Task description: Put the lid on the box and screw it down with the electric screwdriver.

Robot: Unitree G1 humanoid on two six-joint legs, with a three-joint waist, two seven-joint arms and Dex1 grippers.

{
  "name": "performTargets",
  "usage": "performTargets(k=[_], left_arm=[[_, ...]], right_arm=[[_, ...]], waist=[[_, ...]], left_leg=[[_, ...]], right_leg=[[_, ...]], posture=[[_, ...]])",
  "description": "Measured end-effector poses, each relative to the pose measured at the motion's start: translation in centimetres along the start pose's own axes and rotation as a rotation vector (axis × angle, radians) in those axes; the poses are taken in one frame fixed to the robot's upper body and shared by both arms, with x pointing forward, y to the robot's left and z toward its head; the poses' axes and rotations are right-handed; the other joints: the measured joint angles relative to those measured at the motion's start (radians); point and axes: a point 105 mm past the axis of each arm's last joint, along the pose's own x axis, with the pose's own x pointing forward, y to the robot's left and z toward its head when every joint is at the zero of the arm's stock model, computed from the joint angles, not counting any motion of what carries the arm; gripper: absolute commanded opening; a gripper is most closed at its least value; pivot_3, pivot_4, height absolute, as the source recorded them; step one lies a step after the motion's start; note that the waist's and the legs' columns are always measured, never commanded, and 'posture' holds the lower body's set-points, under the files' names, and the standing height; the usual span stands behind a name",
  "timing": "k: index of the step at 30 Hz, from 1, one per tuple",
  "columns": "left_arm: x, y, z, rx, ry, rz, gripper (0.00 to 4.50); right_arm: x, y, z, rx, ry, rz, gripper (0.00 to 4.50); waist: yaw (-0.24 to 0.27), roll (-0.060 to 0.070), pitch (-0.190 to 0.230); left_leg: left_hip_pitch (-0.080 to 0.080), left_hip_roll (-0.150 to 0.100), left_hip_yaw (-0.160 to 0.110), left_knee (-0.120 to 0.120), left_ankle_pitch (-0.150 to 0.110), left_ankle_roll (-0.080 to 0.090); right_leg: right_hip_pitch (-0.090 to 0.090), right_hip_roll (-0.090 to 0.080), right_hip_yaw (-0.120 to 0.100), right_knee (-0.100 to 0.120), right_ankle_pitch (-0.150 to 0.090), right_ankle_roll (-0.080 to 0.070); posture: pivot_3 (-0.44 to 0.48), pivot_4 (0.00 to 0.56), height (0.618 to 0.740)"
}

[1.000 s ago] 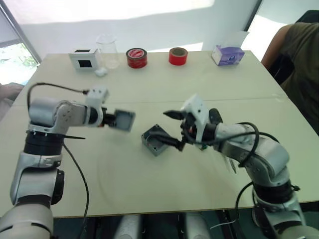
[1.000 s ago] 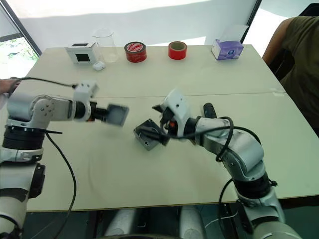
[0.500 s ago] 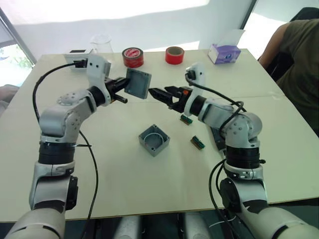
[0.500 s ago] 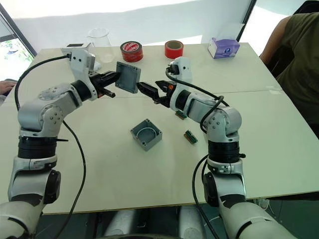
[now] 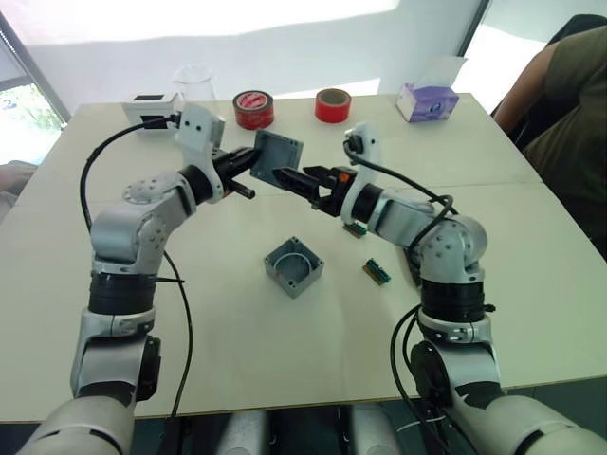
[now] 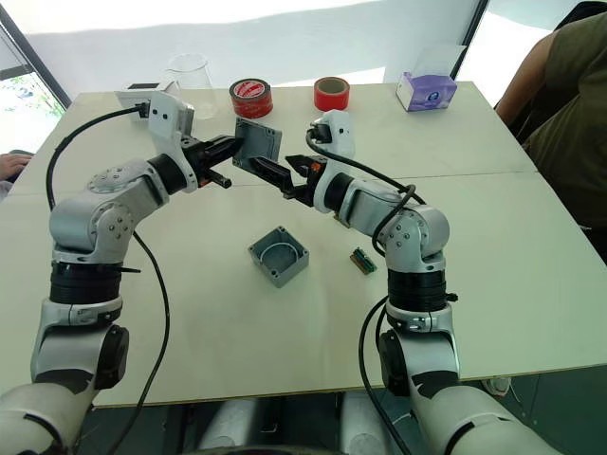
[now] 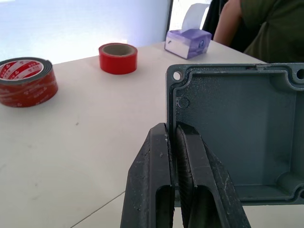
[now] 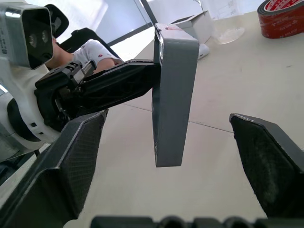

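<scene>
Lid [image 5: 278,154]: carried nearer the right gripper [image 5: 296,179] by the left gripper [image 5: 248,163]; gap closed. Right gripper: fingers now straddling lid.

Lid [image 5: 278,156] (held aloft) between both claws — box [image 5: 294,266] below.

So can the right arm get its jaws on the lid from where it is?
Probably yes: the right gripper is open, with the lid edge-on between its jaws, held by the left gripper.

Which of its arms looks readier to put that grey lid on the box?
Probably the left: its pincer is shut on the lid, held above the table. The right pincer is open and empty beside it.
</scene>
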Motion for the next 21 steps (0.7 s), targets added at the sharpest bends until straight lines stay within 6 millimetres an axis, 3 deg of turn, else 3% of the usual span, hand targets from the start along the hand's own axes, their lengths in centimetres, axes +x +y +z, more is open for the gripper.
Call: performTargets(k=[8,16,19,21], left_arm=[[-0.26,0.13,-0.81,-0.012,0.017,0.010,0.00],[-0.29,0.06,-0.68,-0.008,0.016,0.018,0.00],[-0.36,0.09,-0.64,-0.021,0.014,0.016,0.83],[-0.57,0.33,-0.32,-0.035,-0.003,0.020,1.65]], right_arm=[[-0.08,-0.19,0.11,0.021,-0.014,-0.013,0.12],[-0.07,-0.16,0.14,0.027,-0.017,-0.013,0.13],[-0.04,-0.10,0.07,0.031,-0.015,-0.011,0.13],[-0.07,-0.14,-0.15,0.038,-0.010,-0.010,0.13]], waist=[[0.001,0.000,0.000],[0.001,0.000,0.000],[0.000,0.000,0.000],[0.000,0.000,0.000]], left_leg=[[0.000,0.000,0.000,0.000,0.000,0.000],[0.000,0.000,0.000,0.000,0.000,0.000],[0.000,0.000,0.000,0.000,0.000,0.000],[0.000,0.000,0.000,0.000,0.000,0.000]], right_leg=[[0.000,0.000,0.000,0.000,0.000,0.000],[0.000,0.000,0.000,0.000,0.000,0.000],[0.000,0.000,0.000,0.000,0.000,0.000],[0.000,0.000,0.000,0.000,0.000,0.000]], posture=[[0.000,0.150,0.740],[0.000,0.150,0.740],[0.000,0.150,0.740],[0.000,0.150,0.740]])
